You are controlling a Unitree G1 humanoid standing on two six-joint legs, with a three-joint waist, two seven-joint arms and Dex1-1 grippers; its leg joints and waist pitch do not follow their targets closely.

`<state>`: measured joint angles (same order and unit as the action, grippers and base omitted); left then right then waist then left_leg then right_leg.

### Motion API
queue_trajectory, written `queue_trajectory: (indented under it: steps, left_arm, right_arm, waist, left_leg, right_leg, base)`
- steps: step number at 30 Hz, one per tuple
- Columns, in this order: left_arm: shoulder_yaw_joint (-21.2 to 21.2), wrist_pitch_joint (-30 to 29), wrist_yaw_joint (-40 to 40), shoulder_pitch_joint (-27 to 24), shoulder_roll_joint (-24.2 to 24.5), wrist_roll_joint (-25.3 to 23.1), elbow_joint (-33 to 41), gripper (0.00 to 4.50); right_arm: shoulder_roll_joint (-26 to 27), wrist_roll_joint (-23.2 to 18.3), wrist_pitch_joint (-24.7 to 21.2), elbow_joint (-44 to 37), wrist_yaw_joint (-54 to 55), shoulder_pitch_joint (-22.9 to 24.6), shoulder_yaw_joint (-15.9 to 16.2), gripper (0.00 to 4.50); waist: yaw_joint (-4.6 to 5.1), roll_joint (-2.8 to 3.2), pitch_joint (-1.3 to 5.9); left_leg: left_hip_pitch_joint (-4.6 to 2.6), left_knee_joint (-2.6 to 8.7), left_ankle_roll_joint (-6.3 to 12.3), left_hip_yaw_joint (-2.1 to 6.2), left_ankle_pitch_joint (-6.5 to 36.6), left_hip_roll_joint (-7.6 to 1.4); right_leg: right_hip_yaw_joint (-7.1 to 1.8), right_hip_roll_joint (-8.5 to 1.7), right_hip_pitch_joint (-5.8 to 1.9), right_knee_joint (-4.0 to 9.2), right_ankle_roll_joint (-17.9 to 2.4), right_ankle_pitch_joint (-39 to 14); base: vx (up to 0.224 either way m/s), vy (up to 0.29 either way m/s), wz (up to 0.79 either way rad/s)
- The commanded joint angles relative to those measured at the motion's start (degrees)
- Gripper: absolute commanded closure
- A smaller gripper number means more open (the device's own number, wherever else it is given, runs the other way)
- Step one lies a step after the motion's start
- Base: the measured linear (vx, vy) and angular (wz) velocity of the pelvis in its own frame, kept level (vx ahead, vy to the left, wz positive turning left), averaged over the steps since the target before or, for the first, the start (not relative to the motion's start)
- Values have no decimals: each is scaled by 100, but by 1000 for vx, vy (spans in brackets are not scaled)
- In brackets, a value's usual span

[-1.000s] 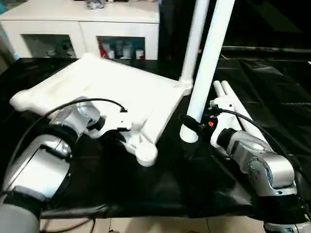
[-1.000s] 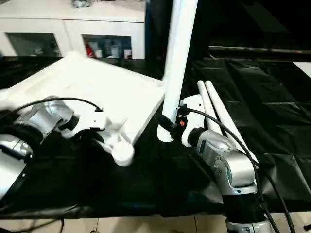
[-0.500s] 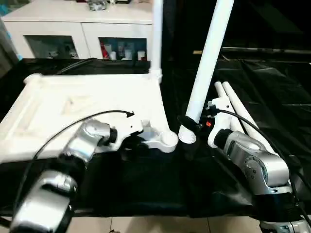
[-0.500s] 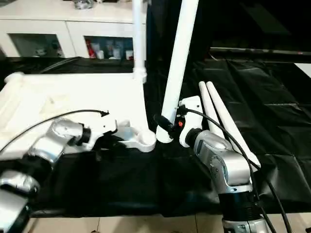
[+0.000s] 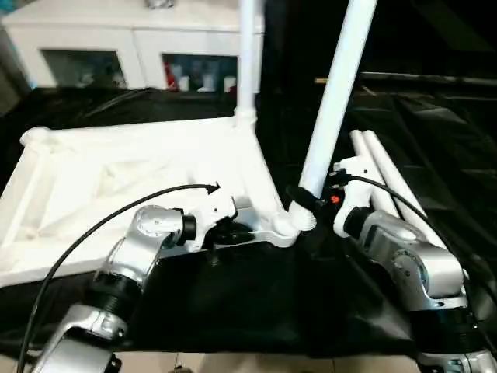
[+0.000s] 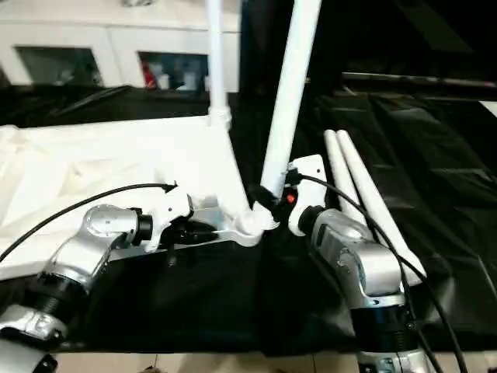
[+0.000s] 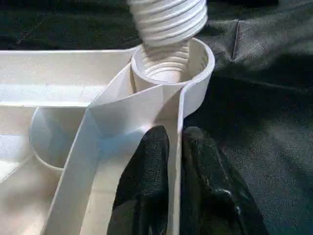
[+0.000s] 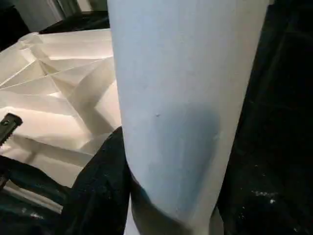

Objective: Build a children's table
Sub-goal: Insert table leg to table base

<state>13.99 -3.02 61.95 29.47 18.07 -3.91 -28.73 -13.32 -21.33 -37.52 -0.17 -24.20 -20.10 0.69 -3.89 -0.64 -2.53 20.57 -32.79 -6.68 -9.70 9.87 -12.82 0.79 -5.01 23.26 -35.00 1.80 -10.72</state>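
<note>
The white table top [image 5: 132, 175] lies upside down on the black cover, with one leg [image 5: 248, 54] standing in its far corner socket. My left gripper [image 7: 175, 139] is shut on the rim wall just behind the near right corner socket [image 7: 195, 63]. My right gripper [image 5: 303, 200] is shut on a second leg [image 5: 335, 101], held upright and leaning slightly. That leg's threaded end [image 7: 168, 19] sits at the mouth of this socket. One black finger [image 8: 98, 196] presses against the tube.
Two spare legs [image 5: 380, 167] lie side by side on the black cover to the right of my right arm. A white cabinet [image 5: 140, 39] stands behind the work table. The table's front edge [image 5: 233, 353] runs just below my forearms.
My left gripper has swung the table top round and drawn its near corner socket rightward until it meets the held leg's threaded end. The right arm has barely moved.
</note>
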Motion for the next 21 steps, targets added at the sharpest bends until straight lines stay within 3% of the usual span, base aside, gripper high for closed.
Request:
queue_trajectory:
  steps: [1,5,7,10,16,21]
  left_arm:
    - [171,21,-227,-3,104,-303,-338,344]
    - [229,-59,-103,-29,188,-292,-259,344]
    - [276,-73,-68,-65,256,-311,-211,344]
    - [299,-112,-50,-84,309,-327,-196,344]
    - [272,-210,-29,-46,371,-250,-194,344]
    - [241,-347,35,-35,434,-151,-103,344]
  right_arm:
    - [-40,89,0,-7,-28,-70,28,259]
    - [-55,88,3,-26,-40,-61,28,259]
    - [-61,86,10,-30,-38,-51,35,259]
    - [-65,88,25,-26,-44,-44,40,259]
    - [-48,107,49,-17,-70,-43,56,259]
    - [-41,113,62,-9,-90,-43,86,259]
  waist:
    - [6,-36,345]
    - [34,-48,313]
    - [54,-49,311]
    - [81,-43,317]
    - [76,-45,330]
    - [91,-58,324]
  left_leg:
    - [-7,344,53,-110,1006,79]
    - [-10,385,-92,-90,1476,80]
    - [1,395,-124,-79,1540,83]
    - [-5,392,-126,-76,1561,76]
    - [0,380,-97,-88,1380,74]
    - [7,383,-93,-88,1448,77]
  right_leg:
    - [-88,-84,-259,378,-1043,-727]
    - [-85,-110,-230,465,-805,-1679]
    - [-84,-106,-227,473,-741,-1811]
    - [-86,-107,-207,482,-728,-1841]
    - [-87,-92,-220,432,-910,-1327]
    - [-86,-101,-223,450,-866,-1542]
  base:
    - [0,0,0]
    - [0,0,0]
    - [0,0,0]
    - [0,0,0]
    - [0,0,0]
    - [0,0,0]
